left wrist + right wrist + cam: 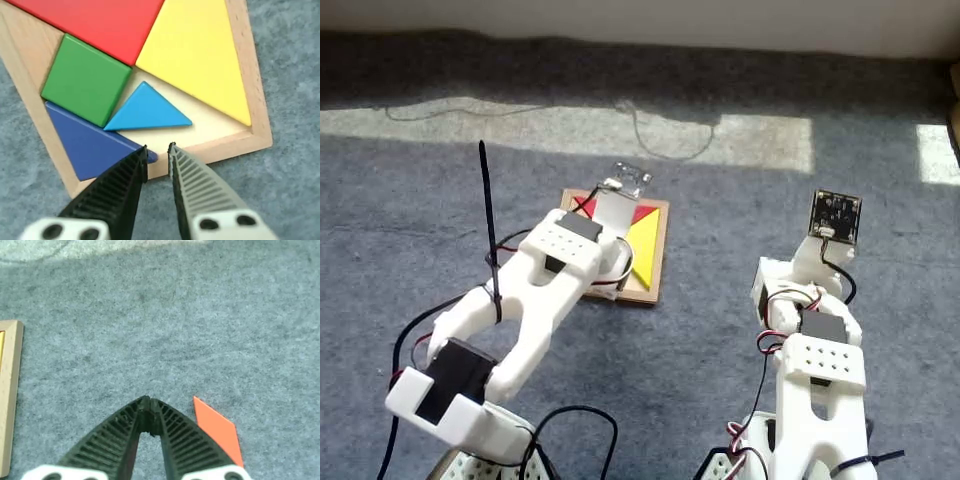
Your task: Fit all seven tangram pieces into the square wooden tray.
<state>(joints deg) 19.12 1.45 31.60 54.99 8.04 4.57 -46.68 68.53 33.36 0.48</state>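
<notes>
Left wrist view: gripper above tray (parted)

left arm is stretched forward | left gripper is pointed down, tips kept a little apart | right arm is pulled back | right gripper is pressed together at the tips

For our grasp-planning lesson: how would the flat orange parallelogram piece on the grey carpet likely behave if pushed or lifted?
The flat orange parallelogram piece looks rigid, so it probably won't bend or roll. Lying flush on the grey carpet, its thin edges may be hard to pinch. The pile would likely drag, twisting it when pushed.
</notes>
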